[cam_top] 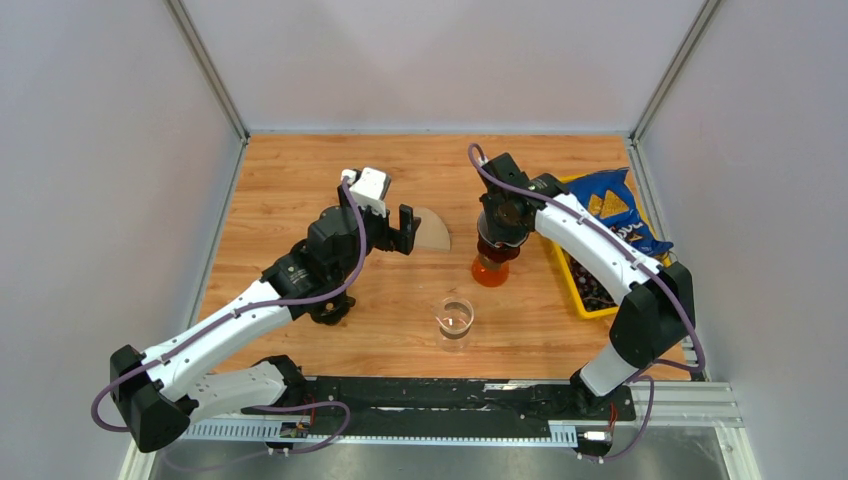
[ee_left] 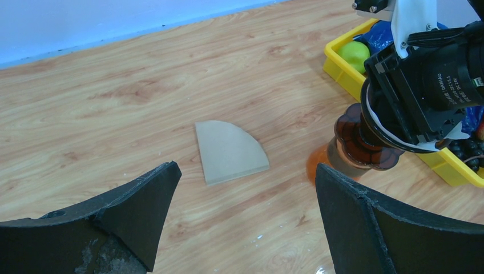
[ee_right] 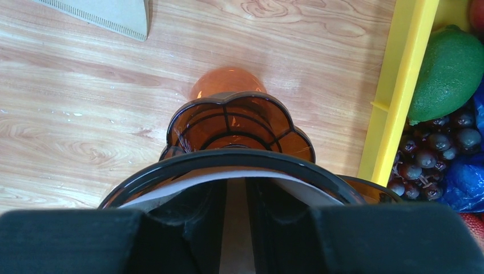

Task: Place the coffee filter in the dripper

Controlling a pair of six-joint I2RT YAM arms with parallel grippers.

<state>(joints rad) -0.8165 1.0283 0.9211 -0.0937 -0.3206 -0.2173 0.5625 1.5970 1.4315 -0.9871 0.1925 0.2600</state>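
Flat brown fan-shaped paper filter [ee_left: 231, 151] lies just ahead of the wide-apart left gripper [ee_left: 246, 171]; the right gripper's fingers are parted within white paper [ee_right: 171, 191] inside the amber ribbed dripper [ee_right: 240, 123]

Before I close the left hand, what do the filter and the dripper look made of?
The filter: likely unbleached paper, matte tan, flat, with a crimped seam along one edge. The dripper: probably translucent amber plastic, glossy; it throws an orange glow on the table, though glass cannot be ruled out.
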